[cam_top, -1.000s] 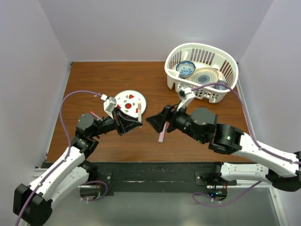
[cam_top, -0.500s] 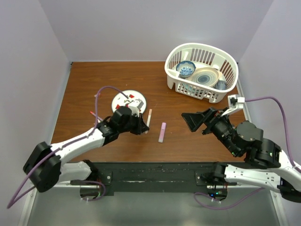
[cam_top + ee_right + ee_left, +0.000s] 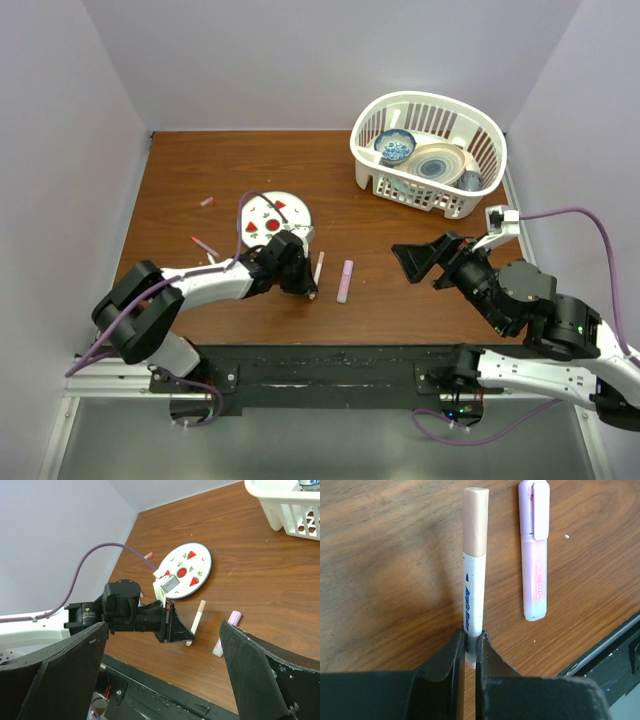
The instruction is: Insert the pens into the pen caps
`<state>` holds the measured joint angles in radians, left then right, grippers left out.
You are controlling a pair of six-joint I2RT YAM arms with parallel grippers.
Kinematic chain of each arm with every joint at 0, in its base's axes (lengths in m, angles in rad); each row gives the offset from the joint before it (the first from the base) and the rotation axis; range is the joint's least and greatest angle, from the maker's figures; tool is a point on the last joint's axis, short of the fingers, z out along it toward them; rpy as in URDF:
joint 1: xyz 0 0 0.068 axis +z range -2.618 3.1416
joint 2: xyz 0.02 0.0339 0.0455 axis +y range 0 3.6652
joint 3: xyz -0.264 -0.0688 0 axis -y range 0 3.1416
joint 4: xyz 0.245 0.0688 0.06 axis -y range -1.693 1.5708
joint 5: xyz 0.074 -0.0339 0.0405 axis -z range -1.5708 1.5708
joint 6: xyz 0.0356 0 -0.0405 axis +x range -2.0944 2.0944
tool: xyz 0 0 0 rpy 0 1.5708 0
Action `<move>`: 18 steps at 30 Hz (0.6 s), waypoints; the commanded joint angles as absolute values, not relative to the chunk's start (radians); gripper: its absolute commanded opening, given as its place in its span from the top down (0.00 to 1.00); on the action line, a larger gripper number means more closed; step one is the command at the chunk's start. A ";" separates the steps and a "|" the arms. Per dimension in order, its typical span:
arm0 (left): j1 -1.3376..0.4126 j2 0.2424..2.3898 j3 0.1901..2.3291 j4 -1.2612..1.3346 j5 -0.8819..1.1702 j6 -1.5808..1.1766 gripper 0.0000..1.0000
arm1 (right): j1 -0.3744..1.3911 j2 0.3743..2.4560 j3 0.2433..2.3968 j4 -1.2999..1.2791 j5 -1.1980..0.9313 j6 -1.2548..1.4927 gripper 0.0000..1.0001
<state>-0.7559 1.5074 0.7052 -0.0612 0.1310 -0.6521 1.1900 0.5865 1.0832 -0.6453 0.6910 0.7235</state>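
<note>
The white pen (image 3: 472, 590) runs straight out from the left gripper (image 3: 470, 640), and its near end is tucked right between the two fingers (image 3: 450, 655). From above, it is held just over the table (image 3: 200, 160) just below the plate (image 3: 262, 205), with the gripper low at its near tip.

Up close it has a white barrel with blue print down the side and a peach-coloured section at the far end. Just beside it, parallel and not touching, lies the pink pen (image 3: 535, 565). It is thicker and pale, with a clip cap on its far end. Both point away from the table's front edge.

The left gripper's jaws are nearly closed, with only the width of the pen between them, and they pinch that near end. They touch nothing else.

Over on the other side, the right gripper (image 3: 405, 262) hangs above the wood, well apart from both pens. Its fingers are spread wide and hold nothing. Its own camera looks between them at the left gripper, the white pen and the pink one.

Further left on the table, a thin reddish pen (image 3: 205, 245) lies on its own, with a small pink cap (image 3: 207, 201) a little beyond it. Both are clear of the grippers. The white basket (image 3: 370, 130) with dishes sits at the far right.
</note>
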 commanded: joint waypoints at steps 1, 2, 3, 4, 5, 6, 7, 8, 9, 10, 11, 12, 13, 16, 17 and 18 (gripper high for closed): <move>-0.765 1.502 0.736 -0.023 0.147 -0.680 0.84 | 1.190 0.581 1.101 -0.667 0.738 0.753 0.01; -0.767 1.493 0.741 -0.035 0.141 -0.689 0.79 | 1.190 0.581 1.104 -0.669 0.738 0.758 0.01; -0.767 1.483 0.745 -0.060 0.130 -0.695 0.75 | 1.190 0.581 1.106 -0.672 0.736 0.758 0.01; -0.769 1.473 0.752 -0.075 0.121 -0.701 0.69 | 1.190 0.578 1.106 -0.673 0.735 0.759 0.01; -0.769 1.445 0.755 -0.086 0.114 -0.713 0.66 | 1.192 0.577 1.108 -0.673 0.730 0.761 0.01; -0.769 1.428 0.756 -0.103 0.104 -0.718 0.60 | 1.192 0.577 1.108 -0.675 0.730 0.761 0.01; -0.769 1.411 0.767 -0.113 0.101 -0.721 0.49 | 1.190 0.574 1.106 -0.675 0.727 0.761 0.01; -0.769 1.379 0.773 -0.121 0.097 -0.726 0.41 | 1.190 0.574 1.104 -0.676 0.724 0.762 0.01; -0.770 1.364 0.793 -0.144 0.094 -0.727 0.31 | 1.190 0.574 1.101 -0.676 0.726 0.762 0.01; -0.769 1.347 0.802 -0.158 0.084 -0.732 0.29 | 1.190 0.575 1.100 -0.675 0.726 0.764 0.01; -0.769 1.307 0.814 -0.175 0.042 -0.739 0.28 | 1.189 0.577 1.098 -0.678 0.726 0.762 0.01; -0.769 1.286 0.827 -0.214 0.013 -0.745 0.27 | 1.190 0.578 1.100 -0.678 0.726 0.764 0.01; -0.767 1.261 0.854 -0.239 -0.032 -0.753 0.26 | 1.190 0.580 1.100 -0.678 0.721 0.764 0.01; -0.698 1.171 0.909 -0.371 -0.257 -0.816 0.26 | 1.190 0.586 1.098 -0.672 0.707 0.765 0.01; -0.658 1.158 0.916 -0.400 -0.314 -0.825 0.26 | 1.190 0.587 1.092 -0.670 0.703 0.765 0.01; -0.609 1.146 0.914 -0.441 -0.321 -0.827 0.26 | 1.190 0.588 1.089 -0.664 0.696 0.764 0.01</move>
